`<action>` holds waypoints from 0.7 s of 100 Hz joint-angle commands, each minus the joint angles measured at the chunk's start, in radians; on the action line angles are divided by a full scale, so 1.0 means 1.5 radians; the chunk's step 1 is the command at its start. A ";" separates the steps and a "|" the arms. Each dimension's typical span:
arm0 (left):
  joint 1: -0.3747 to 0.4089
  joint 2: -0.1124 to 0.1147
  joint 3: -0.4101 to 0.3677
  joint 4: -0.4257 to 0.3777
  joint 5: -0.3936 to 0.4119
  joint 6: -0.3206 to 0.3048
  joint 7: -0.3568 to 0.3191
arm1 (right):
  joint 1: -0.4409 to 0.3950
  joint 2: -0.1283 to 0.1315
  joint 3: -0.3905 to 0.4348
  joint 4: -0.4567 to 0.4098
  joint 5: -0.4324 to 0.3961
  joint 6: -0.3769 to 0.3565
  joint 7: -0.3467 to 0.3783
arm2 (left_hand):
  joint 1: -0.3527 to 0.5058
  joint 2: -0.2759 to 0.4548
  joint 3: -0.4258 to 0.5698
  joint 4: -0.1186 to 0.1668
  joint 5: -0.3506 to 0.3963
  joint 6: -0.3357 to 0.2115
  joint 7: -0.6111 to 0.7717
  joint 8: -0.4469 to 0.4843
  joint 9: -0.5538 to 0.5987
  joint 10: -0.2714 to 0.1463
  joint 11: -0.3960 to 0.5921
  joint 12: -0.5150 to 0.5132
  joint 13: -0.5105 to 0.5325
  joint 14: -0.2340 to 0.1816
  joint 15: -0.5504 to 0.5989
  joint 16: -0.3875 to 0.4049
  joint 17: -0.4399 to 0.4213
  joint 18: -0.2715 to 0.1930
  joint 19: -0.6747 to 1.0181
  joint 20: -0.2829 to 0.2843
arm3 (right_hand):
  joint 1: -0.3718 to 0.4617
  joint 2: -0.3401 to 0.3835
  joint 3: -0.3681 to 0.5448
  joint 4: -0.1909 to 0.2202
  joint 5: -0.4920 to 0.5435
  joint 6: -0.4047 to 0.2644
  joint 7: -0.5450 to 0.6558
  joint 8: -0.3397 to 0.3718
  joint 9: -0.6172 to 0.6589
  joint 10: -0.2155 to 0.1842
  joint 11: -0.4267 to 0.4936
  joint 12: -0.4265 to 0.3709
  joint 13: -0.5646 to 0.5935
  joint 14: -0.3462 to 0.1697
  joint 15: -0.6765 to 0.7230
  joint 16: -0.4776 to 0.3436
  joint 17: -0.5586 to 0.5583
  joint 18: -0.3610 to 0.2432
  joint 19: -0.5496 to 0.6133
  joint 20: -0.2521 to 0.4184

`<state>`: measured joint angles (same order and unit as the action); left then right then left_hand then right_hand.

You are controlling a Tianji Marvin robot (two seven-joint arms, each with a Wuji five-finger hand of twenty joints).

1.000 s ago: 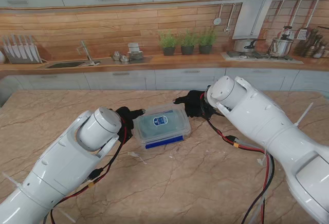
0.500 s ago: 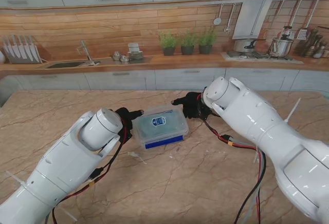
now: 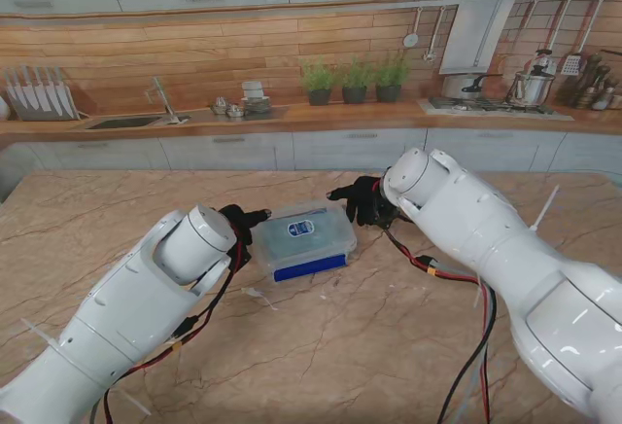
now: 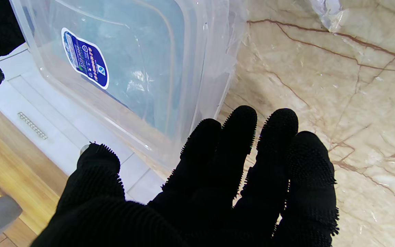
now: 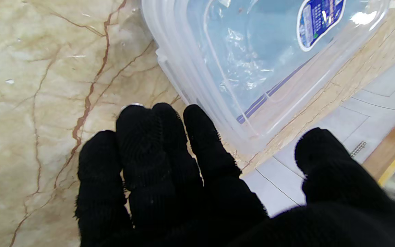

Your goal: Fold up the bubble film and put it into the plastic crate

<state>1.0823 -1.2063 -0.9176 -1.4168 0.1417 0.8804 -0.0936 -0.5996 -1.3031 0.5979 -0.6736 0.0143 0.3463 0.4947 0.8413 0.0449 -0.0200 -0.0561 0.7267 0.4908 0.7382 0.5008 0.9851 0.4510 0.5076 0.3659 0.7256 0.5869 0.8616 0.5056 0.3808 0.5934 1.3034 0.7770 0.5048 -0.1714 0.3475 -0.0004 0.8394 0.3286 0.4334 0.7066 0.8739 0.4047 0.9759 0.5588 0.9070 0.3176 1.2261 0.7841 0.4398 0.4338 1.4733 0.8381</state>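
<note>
Nearest us, our left robot hand (image 3: pixel 243 222) and right robot hand (image 3: pixel 358 200) flank the plastic crate (image 3: pixel 303 238) on the desk (image 3: pixel 321 346), fingers spread, holding nothing. The bubble film (image 5: pixel 242 65) lies inside. To finish well, we should withdraw gently without nudging the crate.

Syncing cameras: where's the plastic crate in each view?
Stand view: plastic crate at table centre, between both hands.
Left wrist view: crate just beyond the fingers.
Right wrist view: crate just beyond the fingers.
Shared landmark: blue label on the crate.
</note>
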 commanded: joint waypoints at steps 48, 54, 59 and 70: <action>0.004 0.002 0.006 -0.008 0.025 0.020 -0.015 | -0.008 -0.009 -0.007 -0.001 -0.003 0.006 0.001 | 0.014 -0.002 -0.002 0.015 -0.002 -0.102 -0.011 -0.013 -0.031 -0.004 -0.011 0.000 -0.009 0.008 -0.007 0.000 -0.007 0.000 -0.004 -0.009 | -0.005 0.001 0.006 0.022 -0.012 -0.121 -0.017 -0.025 0.003 0.043 0.036 0.004 0.001 0.022 0.017 0.008 -0.009 -0.106 0.078 0.013; 0.005 0.003 0.005 -0.009 0.028 0.020 -0.015 | -0.009 -0.007 -0.007 -0.003 -0.007 0.006 -0.001 | 0.014 -0.003 -0.002 0.015 -0.001 -0.102 -0.013 -0.014 -0.030 -0.003 -0.011 0.000 -0.008 0.007 -0.006 0.000 -0.007 0.000 -0.003 -0.009 | -0.006 0.002 0.007 0.022 -0.014 -0.120 -0.017 -0.026 0.002 0.044 0.035 0.004 0.001 0.022 0.016 0.007 -0.009 -0.106 0.078 0.013; 0.007 0.003 0.004 -0.010 0.031 0.020 -0.014 | -0.010 -0.005 -0.008 -0.006 -0.012 0.007 -0.004 | 0.018 -0.011 -0.001 0.015 -0.002 -0.102 -0.013 -0.015 -0.031 -0.003 -0.011 0.000 -0.008 0.007 -0.006 0.000 -0.007 0.000 -0.003 -0.009 | -0.006 0.002 0.008 0.022 -0.014 -0.121 -0.016 -0.027 0.002 0.044 0.035 0.003 0.000 0.022 0.015 0.007 -0.010 -0.106 0.076 0.012; 0.005 0.007 0.007 -0.013 0.038 0.025 -0.021 | -0.014 0.002 -0.006 -0.019 -0.023 0.011 -0.012 | 0.033 -0.046 0.004 0.022 0.002 -0.087 -0.019 -0.020 -0.028 0.001 -0.010 0.001 -0.004 0.006 -0.006 0.000 -0.007 0.000 -0.003 -0.009 | -0.006 0.002 0.009 0.022 -0.013 -0.120 -0.015 -0.028 0.001 0.043 0.034 0.003 -0.001 0.023 0.013 0.006 -0.010 -0.106 0.076 0.012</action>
<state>1.0871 -1.1977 -0.9114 -1.4251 0.1959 0.9086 -0.1139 -0.6097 -1.3025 0.5896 -0.6809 -0.0145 0.3559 0.4815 0.8560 0.0175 -0.0186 -0.0561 0.7268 0.3881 0.7377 0.4756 0.9507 0.4325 0.5044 0.3648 0.7256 0.5868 0.8504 0.5056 0.3753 0.5916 1.3001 0.7678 0.5044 -0.1719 0.3497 -0.0004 0.8320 0.2261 0.4247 0.6850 0.8738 0.4036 0.9772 0.5588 0.9070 0.3169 1.2269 0.7842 0.4398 0.4335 1.4745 0.8381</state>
